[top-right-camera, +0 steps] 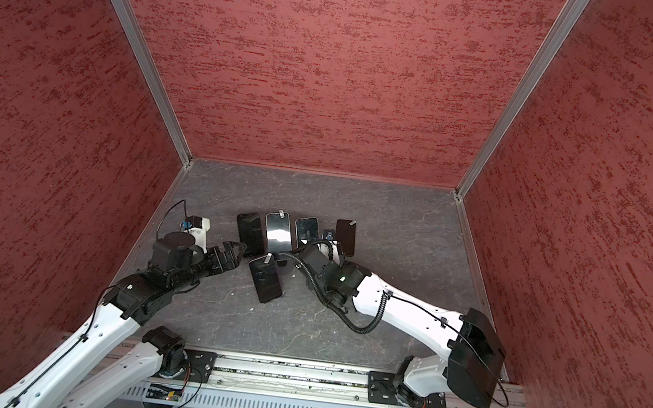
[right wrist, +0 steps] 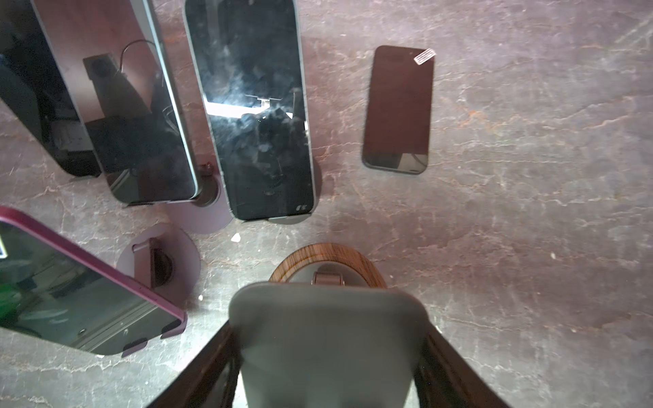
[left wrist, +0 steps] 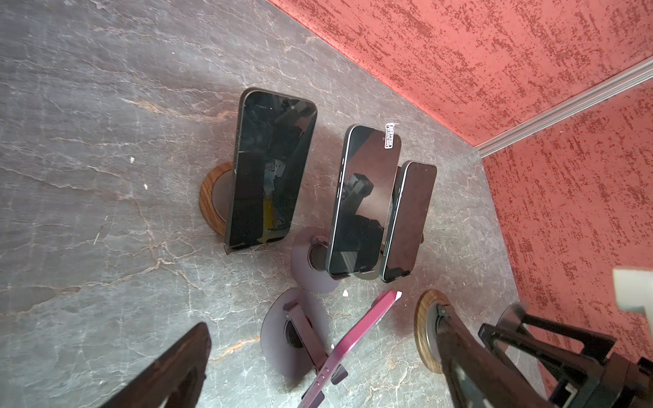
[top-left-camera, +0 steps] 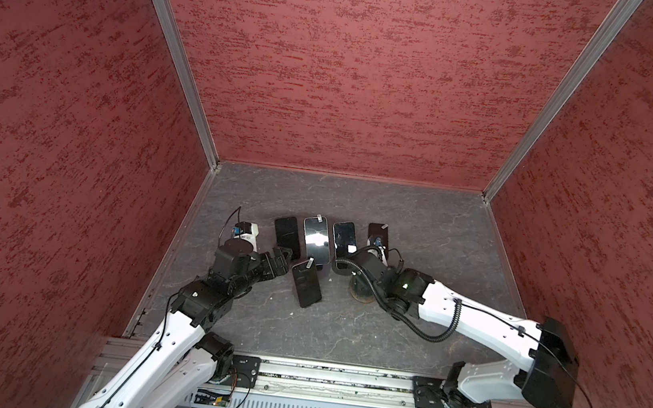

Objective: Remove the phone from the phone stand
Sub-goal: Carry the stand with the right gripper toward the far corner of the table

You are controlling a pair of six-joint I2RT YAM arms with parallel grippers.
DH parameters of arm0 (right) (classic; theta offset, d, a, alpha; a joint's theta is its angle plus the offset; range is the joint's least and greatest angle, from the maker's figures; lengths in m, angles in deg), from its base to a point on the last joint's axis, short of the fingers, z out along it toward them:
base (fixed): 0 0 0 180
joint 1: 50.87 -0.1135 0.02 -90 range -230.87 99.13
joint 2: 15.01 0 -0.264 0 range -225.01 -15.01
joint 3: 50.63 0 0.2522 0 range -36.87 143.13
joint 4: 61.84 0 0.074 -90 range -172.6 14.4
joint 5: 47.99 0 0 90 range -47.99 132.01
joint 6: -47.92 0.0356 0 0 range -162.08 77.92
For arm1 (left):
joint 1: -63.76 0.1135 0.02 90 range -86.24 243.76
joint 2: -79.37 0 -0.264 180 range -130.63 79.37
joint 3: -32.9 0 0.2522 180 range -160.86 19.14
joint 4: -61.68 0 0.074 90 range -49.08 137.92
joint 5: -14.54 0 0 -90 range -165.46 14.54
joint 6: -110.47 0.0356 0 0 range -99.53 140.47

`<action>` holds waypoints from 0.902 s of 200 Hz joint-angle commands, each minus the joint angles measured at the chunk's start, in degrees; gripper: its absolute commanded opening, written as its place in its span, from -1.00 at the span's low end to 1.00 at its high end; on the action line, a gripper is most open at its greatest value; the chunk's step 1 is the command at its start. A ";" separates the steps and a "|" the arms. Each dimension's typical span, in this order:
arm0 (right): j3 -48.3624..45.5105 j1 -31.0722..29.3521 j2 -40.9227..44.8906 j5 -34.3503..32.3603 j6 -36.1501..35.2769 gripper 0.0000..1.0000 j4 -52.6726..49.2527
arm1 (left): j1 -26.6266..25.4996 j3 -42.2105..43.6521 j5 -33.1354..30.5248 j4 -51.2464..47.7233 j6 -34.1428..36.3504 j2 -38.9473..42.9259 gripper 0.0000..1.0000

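Note:
My right gripper is shut on a flat grey piece; its fingers press on both long edges. The piece is seen against a wood-ringed phone stand, also seen in a top view as a dark base under the arm. Whether it is a phone or a part of the stand, and whether it touches the rest of the stand, I cannot tell. In both top views the right gripper hides the grip. My left gripper is open, and a magenta phone on a purple stand lies edge-on just ahead of its fingers.
Three dark phones stand on stands in a back row. A further phone with a sticker lies flat on the grey table. Red walls close the left, back and right sides.

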 commanded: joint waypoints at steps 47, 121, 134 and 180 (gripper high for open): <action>0.80 8.12 6.56 -2.29 -2.30 -0.01 -2.69 | -0.28 1.62 0.62 9.33 2.34 0.43 0.99; 1.18 22.86 3.99 2.12 -11.07 -0.01 2.84 | -0.28 3.54 0.35 15.76 4.97 -0.95 0.99; 1.99 25.38 2.54 3.81 -12.69 -0.01 4.64 | -0.30 3.34 0.35 15.92 5.75 -0.91 0.99; 6.37 32.59 -5.08 7.38 -17.79 -0.02 8.72 | -0.25 3.36 -0.59 15.40 6.36 -0.39 0.99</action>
